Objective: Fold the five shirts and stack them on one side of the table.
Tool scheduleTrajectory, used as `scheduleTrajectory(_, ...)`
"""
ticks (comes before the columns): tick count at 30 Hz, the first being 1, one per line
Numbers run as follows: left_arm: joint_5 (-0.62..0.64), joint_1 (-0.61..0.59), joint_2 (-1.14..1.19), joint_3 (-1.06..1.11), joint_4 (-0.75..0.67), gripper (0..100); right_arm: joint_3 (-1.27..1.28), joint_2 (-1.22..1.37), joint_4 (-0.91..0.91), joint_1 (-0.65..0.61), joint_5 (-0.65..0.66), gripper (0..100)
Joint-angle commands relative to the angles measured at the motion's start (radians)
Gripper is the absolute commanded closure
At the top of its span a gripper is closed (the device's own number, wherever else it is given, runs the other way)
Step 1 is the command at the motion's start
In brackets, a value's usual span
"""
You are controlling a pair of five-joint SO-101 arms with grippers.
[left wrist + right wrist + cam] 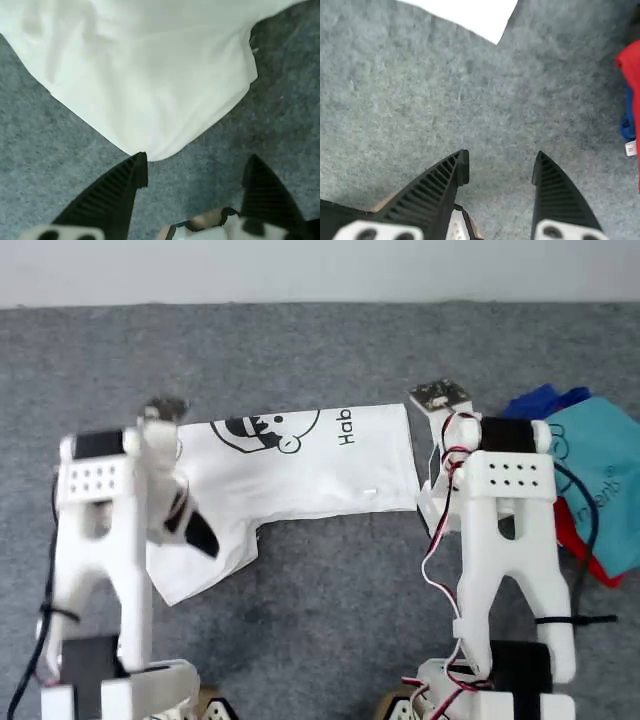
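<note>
Left claw [197, 167] released beside white shirt [300, 465] corner; right claw [501, 160] released; coloured shirts [600, 475] cut off.

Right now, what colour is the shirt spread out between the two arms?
White shirt with black print; high view shows it best.

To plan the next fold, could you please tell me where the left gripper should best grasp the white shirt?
Probably the pointed corner of the white shirt just ahead of the left gripper. It lies flat with bare table either side, so approach the tip from the arm's own side, jaws open.
</note>
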Motion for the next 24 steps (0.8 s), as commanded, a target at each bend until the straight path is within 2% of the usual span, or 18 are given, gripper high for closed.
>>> scheduleTrajectory(1, -0.031, -0.021, -0.081, 0.102, -0.023, 70, 0.002, -0.044, -0.004, -0.013, 0.005, 78.7)
scheduleTrajectory(4, -0.087, -0.034, -0.066, 0.18, -0.034, 70, 0.003, -0.044, -0.004, -0.01, 0.005, 78.7)
scheduleTrajectory(8, -0.092, -0.074, -0.031, 0.259, -0.092, 72, 0.003, -0.044, -0.004, -0.01, 0.005, 78.7)
scheduleTrajectory(18, -0.095, -0.115, -0.009, 0.274, -0.117, 74, 0.003, -0.036, -0.013, -0.015, 0.003, 78.9)
scheduleTrajectory(24, -0.098, -0.114, -0.009, 0.285, -0.192, 86, 0.003, -0.039, -0.015, -0.015, 0.003, 78.9)
